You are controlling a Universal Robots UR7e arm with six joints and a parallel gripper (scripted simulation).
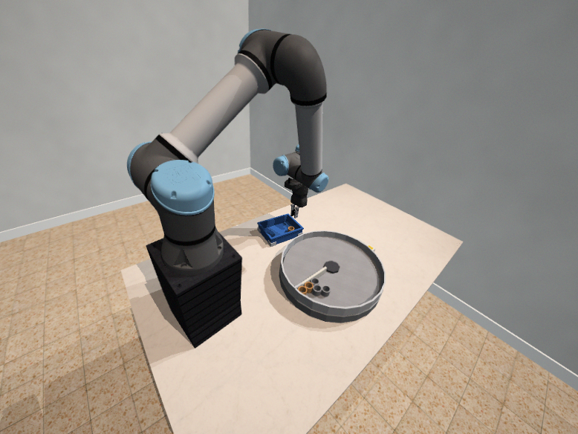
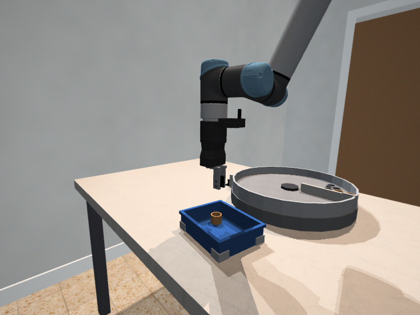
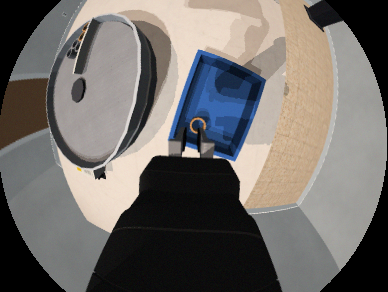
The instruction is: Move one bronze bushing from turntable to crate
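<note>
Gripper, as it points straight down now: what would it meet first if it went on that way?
Most likely the bronze bushing standing upright in the blue crate. The gripper, empty, hangs above the crate, and the wrist view shows the bushing between its fingertips. Exact alignment is uncertain; otherwise the crate floor.

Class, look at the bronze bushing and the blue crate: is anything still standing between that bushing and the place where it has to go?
Nothing visible does. One bronze bushing already stands upright on the floor of the blue crate. The hand hangs above it, apart from it and holding nothing.
</note>
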